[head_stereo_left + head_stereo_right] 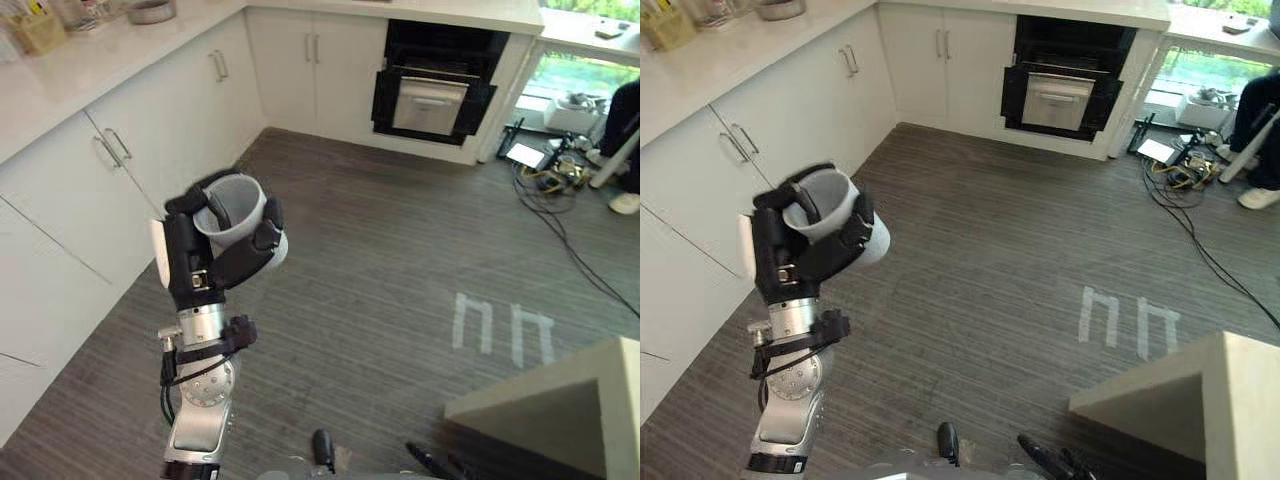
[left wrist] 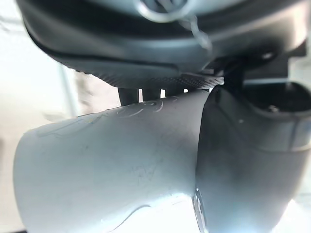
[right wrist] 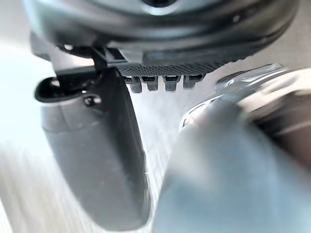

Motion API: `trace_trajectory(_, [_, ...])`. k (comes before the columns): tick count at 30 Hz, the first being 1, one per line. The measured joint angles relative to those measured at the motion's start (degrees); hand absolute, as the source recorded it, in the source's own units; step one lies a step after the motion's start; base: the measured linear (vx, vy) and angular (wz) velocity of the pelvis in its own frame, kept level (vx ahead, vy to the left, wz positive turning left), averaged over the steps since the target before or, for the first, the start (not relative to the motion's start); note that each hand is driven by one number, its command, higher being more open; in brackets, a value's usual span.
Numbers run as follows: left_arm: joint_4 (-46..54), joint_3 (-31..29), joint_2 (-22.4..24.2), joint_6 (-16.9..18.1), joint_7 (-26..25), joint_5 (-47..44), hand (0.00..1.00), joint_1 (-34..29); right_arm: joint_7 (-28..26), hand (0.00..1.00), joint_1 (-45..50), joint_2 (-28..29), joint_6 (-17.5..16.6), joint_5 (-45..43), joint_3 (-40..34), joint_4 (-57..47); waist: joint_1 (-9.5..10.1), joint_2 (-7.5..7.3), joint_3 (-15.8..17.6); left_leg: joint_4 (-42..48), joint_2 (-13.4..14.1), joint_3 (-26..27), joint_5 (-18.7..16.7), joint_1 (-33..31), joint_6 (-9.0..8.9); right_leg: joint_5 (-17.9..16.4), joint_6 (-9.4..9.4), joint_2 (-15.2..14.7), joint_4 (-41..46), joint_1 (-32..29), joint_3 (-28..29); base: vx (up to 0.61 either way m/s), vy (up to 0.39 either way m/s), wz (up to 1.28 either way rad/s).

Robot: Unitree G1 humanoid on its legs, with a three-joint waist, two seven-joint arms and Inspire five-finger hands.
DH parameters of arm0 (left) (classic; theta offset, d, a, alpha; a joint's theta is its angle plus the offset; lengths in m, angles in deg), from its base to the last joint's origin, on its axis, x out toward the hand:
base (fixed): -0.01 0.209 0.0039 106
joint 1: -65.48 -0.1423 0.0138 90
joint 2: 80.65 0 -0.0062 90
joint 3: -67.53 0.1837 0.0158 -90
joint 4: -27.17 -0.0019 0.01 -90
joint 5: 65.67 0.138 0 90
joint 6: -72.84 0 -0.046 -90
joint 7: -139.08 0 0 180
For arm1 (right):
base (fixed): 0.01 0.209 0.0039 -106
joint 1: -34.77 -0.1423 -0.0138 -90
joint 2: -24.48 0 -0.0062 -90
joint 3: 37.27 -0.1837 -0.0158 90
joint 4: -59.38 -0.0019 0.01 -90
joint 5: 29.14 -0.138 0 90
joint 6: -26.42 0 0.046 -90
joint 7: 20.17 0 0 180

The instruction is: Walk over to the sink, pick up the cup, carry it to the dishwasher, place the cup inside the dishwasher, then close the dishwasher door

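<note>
Left hand [image 1: 205, 262] is nearest, raised on its arm from the lower left, palm side turned toward the cup [image 1: 238, 205]. Its fingers [image 1: 250, 255] are curled tight round the cup's wall with the thumb on the other side: a full wrap, confirmed in the left wrist view, where the pale wall sits pressed against the palm. The cup is light grey, held roughly upright with its mouth up; the inside looks empty, with one dark fingertip hooked over the rim.

Right hand [image 3: 92, 145] shows in its own wrist view with the thumb standing out; it is open.

The cup hangs over the grey striped floor [image 1: 380, 260], just beside the white cabinets [image 1: 150, 150] on the left. The table [image 1: 90, 60] above them carries a round metal bowl [image 1: 150, 10] and a yellowish container [image 1: 40, 32] – contents not readable.

The dishwasher [image 1: 430, 100] – a dark frame with a silvery panel – sits in the far cabinets, well apart from the cup, with floor stretching between them. Pale tape marks [image 1: 500, 328] lie on the floor to the right. A beige block [image 1: 570, 410] juts in at the lower right. A tangle of cables [image 1: 545, 175] lies to the right of the dishwasher, near a person's leg [image 1: 625, 120] and pale shoe [image 1: 626, 203].
</note>
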Motion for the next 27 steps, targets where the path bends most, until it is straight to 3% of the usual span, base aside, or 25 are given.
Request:
trace_trajectory(4, [0.3, -0.1, -0.2, -0.2, -0.8, -0.1, 0.0, -0.6, -1.2, 1.0, -1.8, 0.2, -0.5, 0.2, 0.6, 0.6, 0.25, -0.84, -0.6, 0.0, -0.1, -0.7, -0.6, 1.3, -0.92, 6.5, -1.32, -0.1, -4.7, -1.2, 1.2, 0.13, -0.076, 0.08])
trace_trajectory(5, [0.5, 0.0, 0.0, -0.2, -0.8, -0.1, 0.0, -0.7, -1.8, 1.0, -1.9, 0.1, -0.5, 0.2, 0.6, 0.7, 0.38, -0.78, -0.9, 0.0, 0.1, -1.0, -0.6, 1.3, -1.05, 7.9, -0.14, 0.1, -4.8, -1.1, 1.3, 0.04, -0.085, 0.04])
trace_trajectory(12, [3.7, 1.7, 0.5, -0.2, -0.6, -0.2, 0.0, -2.2, -2.5, 1.0, -1.1, -0.4, 2.0, 1.1, 1.6, 1.1, 0.43, -0.24, -2.6, -0.4, 2.9, -1.5, -0.6, 2.4, -4.05, 7.5, -2.02, 2.9, -6.6, 0.8, 0.2, 0.02, -0.145, 0.01])
trace_trajectory(15, [4.3, 2.3, 0.5, -0.6, -0.5, -0.2, 0.0, -2.2, -2.7, 1.0, -0.7, -0.6, 2.6, 1.4, 1.6, 2.1, 0.43, -0.33, -3.2, -0.5, 3.2, -2.5, -0.5, 2.6, -4.35, 7.5, -2.34, 3.4, -7.4, 1.8, -0.9, 0.02, -0.085, 0.15])
trace_trajectory(16, [4.3, 2.6, 0.4, -1.4, -0.2, -1.7, 0.0, -2.5, -4.9, 1.0, -0.9, 0.6, 2.8, 3.5, -0.3, 4.1, -0.04, -2.9, -2.4, -0.5, 3.2, -3.9, -0.2, 3.3, -4.69, 7.8, -2.88, 3.9, -9.6, 4.1, -2.2, 0.0, 0.0, 0.0])
trace_trajectory(22, [4.7, 2.0, 0.8, -1.4, -0.7, -1.8, 0.0, -2.5, -5.1, 1.0, -0.3, 0.9, 2.6, 3.6, -1.2, 3.4, -0.43, -2.96, -2.2, -0.2, 3.7, -2.0, -0.4, 3.4, -4.97, 9.0, -3.41, 4.4, -11.0, 3.6, 0.0, 0.0, -0.001, -0.15])
trace_trajectory(27, [4.7, 0.4, 3.6, -1.6, -4.0, -2.3, 0.0, -1.0, -7.1, 1.0, 3.4, 1.7, 1.7, 4.6, -1.3, 0.1, -2.71, -3.07, -2.5, -0.3, 3.7, -2.4, -0.4, 2.2, -5.28, 10.9, -3.62, 4.9, -14.2, 4.1, -0.9, -0.02, -0.014, -0.03])
